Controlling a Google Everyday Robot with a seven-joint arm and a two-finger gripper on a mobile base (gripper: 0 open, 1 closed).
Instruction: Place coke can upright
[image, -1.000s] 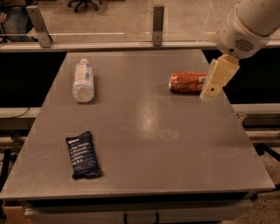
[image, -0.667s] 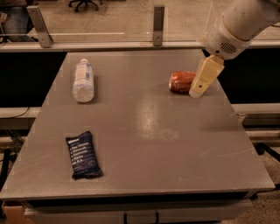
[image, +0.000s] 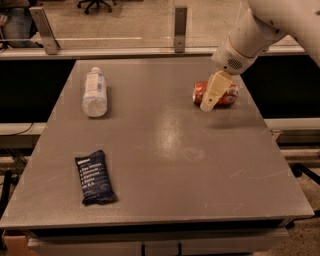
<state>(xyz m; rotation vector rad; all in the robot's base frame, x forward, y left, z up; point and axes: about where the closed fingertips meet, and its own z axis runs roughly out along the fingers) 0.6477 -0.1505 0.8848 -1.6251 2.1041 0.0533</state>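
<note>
The coke can (image: 226, 94), red-orange with a silver end, lies on its side at the far right of the grey table (image: 175, 165). My gripper (image: 212, 96) comes in from the upper right on a white arm. Its cream-coloured fingers (image: 214, 90) point down and left, and hang in front of the middle of the can, hiding part of it. I cannot tell whether they touch the can.
A clear plastic water bottle (image: 94, 93) lies on its side at the far left. A dark blue snack packet (image: 94, 177) lies flat at the near left. A glass barrier with metal posts (image: 180, 28) runs behind the table's far edge.
My gripper has moved left along the can, from its right end to over its middle. The can, bottle and packet have not moved.
</note>
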